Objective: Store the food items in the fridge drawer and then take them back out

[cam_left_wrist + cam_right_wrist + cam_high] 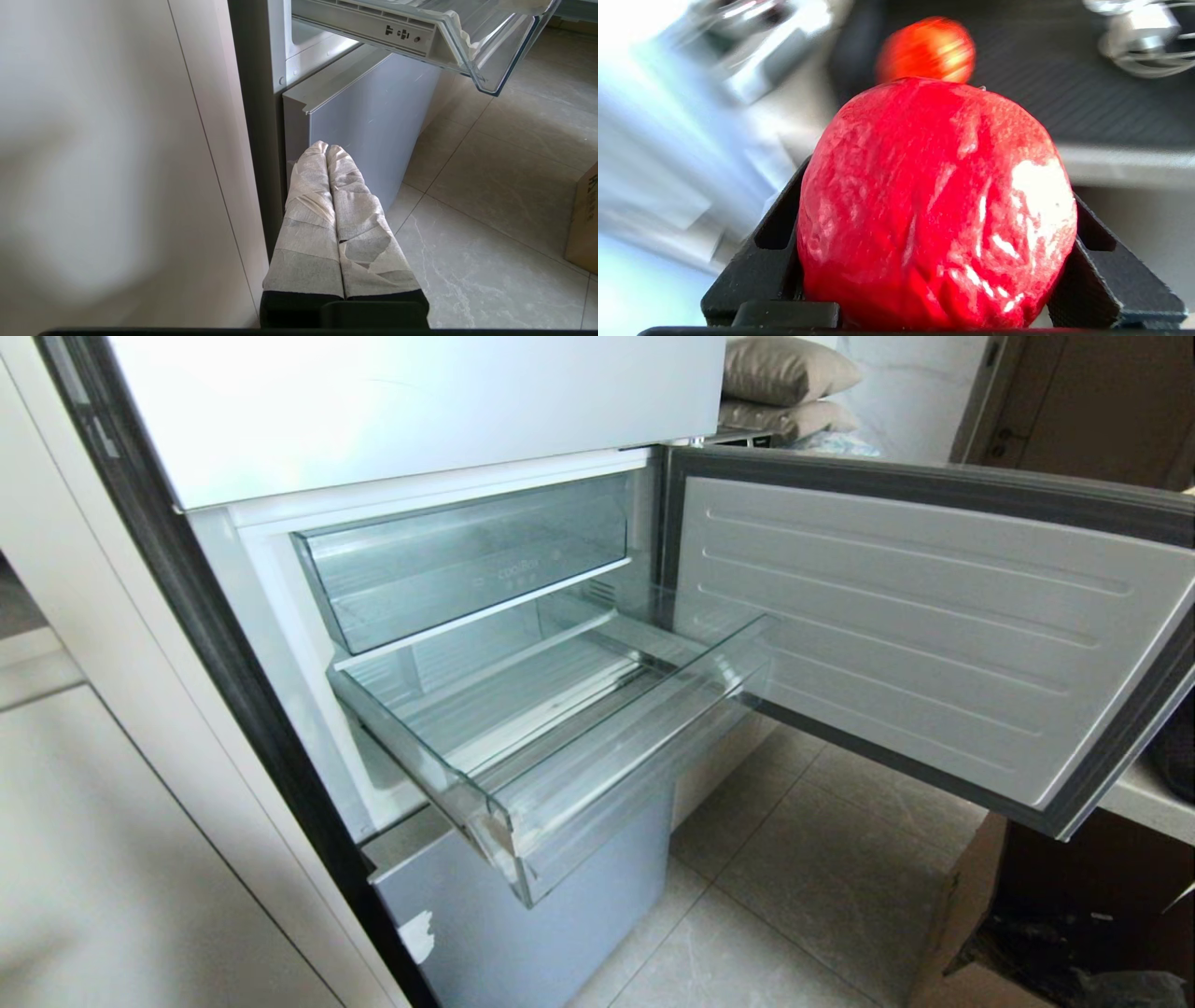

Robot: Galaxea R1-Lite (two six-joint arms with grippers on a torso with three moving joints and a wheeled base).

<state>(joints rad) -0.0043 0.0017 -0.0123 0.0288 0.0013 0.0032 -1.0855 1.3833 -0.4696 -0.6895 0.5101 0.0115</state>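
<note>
the right gripper [934,261] is clamping the glossy deep-red wrinkled fruit [938,205] between its black jaws, evidently carrying it for storing; the orange-red round fruit [927,49] is lying beyond on a dark surface. the clear plastic fridge drawer [560,775] is standing pulled out and empty, its front lip unobstructed. the left gripper [329,154], fingers pressed together, is idling low beside the grey-blue panel [373,121].

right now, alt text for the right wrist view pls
A glossy, wrinkled deep red fruit fills the view, clamped in the right claw between its black fingers. Beyond it, a blurred orange-red fruit sits on a dark surface.
</note>
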